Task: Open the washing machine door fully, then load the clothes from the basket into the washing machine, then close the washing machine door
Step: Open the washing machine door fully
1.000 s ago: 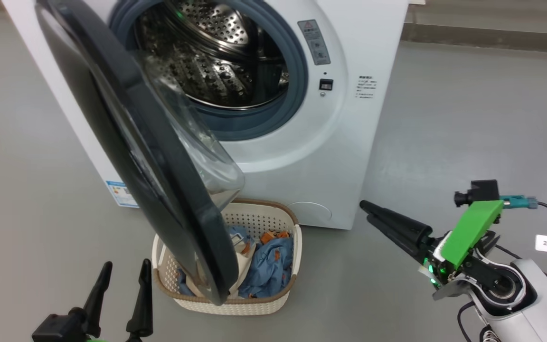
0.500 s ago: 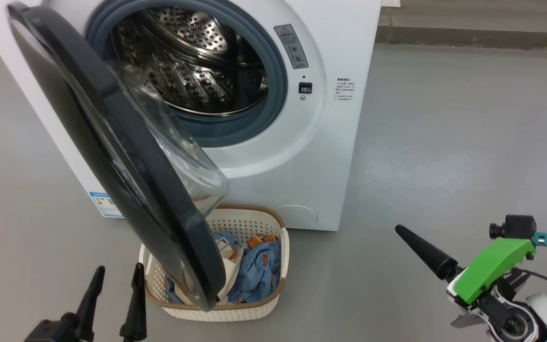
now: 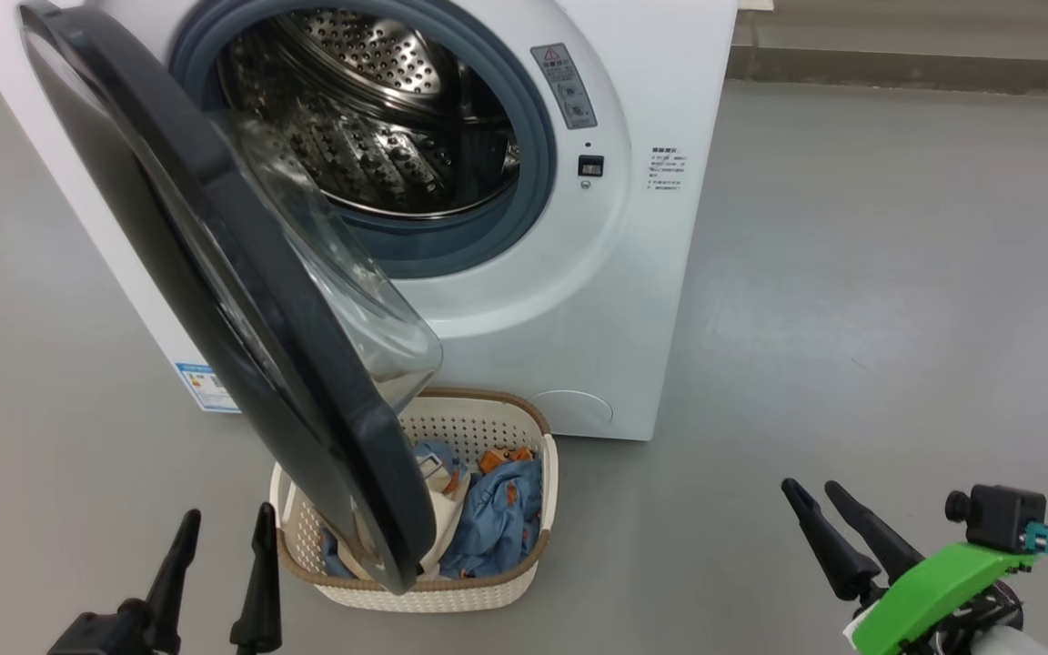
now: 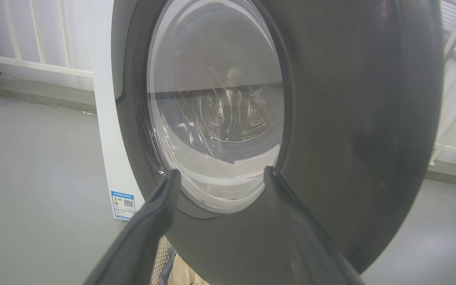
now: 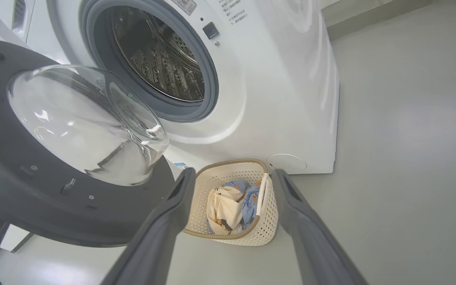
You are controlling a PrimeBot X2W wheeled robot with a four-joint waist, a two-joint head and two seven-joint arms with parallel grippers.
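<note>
Grey floor [image 3: 851,273] before washer [image 3: 660,300] | door [image 3: 206,236] part-open, hanging over left side of basket [image 3: 438,596] | clothes [image 3: 497,514] inside, right of left gripper [image 3: 228,511] (door between), left of right gripper [image 3: 810,485], unobstructed | both jaws wide, empty

washing machine [image 3: 597,300]: white body, steel perforated drum [image 3: 369,109], blue-grey gasket [image 3: 535,186], small blue label [image 3: 201,387]
washing machine door [image 3: 333,428]: glossy black rim, clear glass
basket [image 3: 433,596]: cream, perforated, brown rim
clothes [image 3: 497,518]: light blue with orange prints, one cream
floor [image 3: 851,318]: grey
</note>
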